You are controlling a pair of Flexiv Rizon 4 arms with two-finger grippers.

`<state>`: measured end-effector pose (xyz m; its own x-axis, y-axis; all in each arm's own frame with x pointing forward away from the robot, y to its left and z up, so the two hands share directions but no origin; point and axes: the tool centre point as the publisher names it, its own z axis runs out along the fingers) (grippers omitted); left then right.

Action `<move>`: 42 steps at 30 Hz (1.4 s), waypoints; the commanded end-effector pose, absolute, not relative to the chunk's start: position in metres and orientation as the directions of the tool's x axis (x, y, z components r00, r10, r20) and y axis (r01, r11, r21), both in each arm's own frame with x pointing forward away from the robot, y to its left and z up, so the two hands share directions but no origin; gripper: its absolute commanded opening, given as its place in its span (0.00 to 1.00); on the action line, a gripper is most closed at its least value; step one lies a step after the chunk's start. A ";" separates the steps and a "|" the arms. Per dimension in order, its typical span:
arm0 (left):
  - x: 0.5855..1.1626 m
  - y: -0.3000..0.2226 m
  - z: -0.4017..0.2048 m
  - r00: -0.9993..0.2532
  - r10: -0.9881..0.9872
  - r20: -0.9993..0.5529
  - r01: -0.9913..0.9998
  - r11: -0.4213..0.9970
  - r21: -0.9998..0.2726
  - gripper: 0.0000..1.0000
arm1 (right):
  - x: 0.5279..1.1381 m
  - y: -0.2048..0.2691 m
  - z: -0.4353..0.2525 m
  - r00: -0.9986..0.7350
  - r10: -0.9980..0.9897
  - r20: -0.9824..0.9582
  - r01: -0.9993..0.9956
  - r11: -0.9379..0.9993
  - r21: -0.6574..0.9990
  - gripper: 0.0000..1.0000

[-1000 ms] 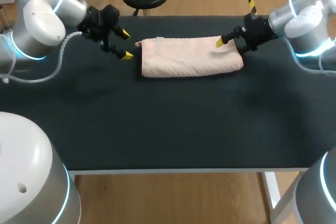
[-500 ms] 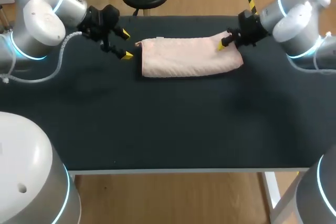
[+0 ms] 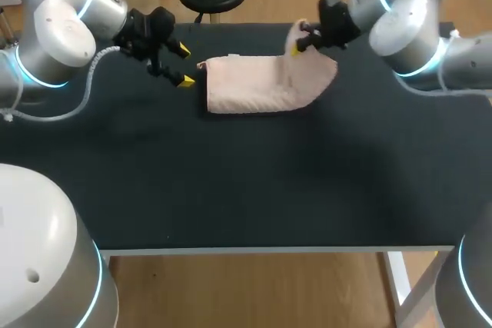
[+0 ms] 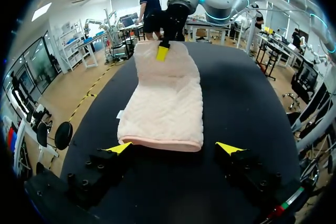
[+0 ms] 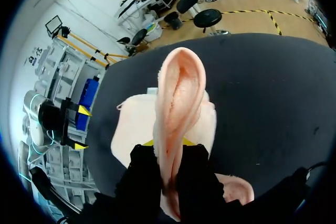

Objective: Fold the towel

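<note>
We are pinching one end of the towel (image 3: 257, 86) in our closed right end effector (image 3: 298, 42), holding it raised off the surface (image 3: 231, 182) for folding over. Our left end effector (image 3: 185, 65) is hovering open and empty beside the flat end.

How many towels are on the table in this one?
1. The pink towel lies folded near the table's far edge; its right end is held up off the table by the right gripper, jaws shut on it. No second towel shows.
</note>
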<state>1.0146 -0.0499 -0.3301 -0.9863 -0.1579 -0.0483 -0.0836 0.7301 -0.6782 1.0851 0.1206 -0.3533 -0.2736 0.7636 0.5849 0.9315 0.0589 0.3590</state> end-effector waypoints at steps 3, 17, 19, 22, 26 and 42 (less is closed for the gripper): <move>1.014 -0.050 -0.331 -0.986 -0.158 -0.051 -0.082 0.728 -0.680 1.00 | 1.092 0.183 -0.349 -0.292 0.757 0.584 0.924 0.066 0.376 0.00; 1.014 -0.050 -0.331 -0.986 -0.158 -0.051 -0.082 0.728 -0.680 1.00 | 1.080 0.267 -0.356 -0.263 0.730 0.630 0.933 0.027 0.358 0.00; 1.014 -0.050 -0.331 -0.986 -0.158 -0.051 -0.082 0.728 -0.680 1.00 | 1.076 0.269 -0.355 -0.279 0.730 0.624 0.930 0.044 0.364 0.34; 1.014 -0.050 -0.331 -0.986 -0.158 -0.051 -0.082 0.728 -0.680 1.00 | 1.072 0.269 -0.349 -0.289 0.725 0.626 0.923 0.038 0.382 1.00; 1.014 -0.050 -0.331 -0.986 -0.158 -0.051 -0.082 0.728 -0.680 1.00 | 1.068 0.266 -0.333 -0.291 0.720 0.630 0.911 0.009 0.412 1.00; 1.014 -0.050 -0.331 -0.986 -0.158 -0.051 -0.082 0.728 -0.680 1.00 | 1.075 0.252 -0.282 -0.353 0.699 0.622 0.843 -0.050 0.535 1.00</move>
<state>1.0147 -0.0497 -0.3300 -0.9863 -0.1577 -0.0480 -0.0837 0.7299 -0.6784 1.0788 0.2607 -0.2838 -0.3398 0.6936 0.6352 0.8511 -0.0607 0.5215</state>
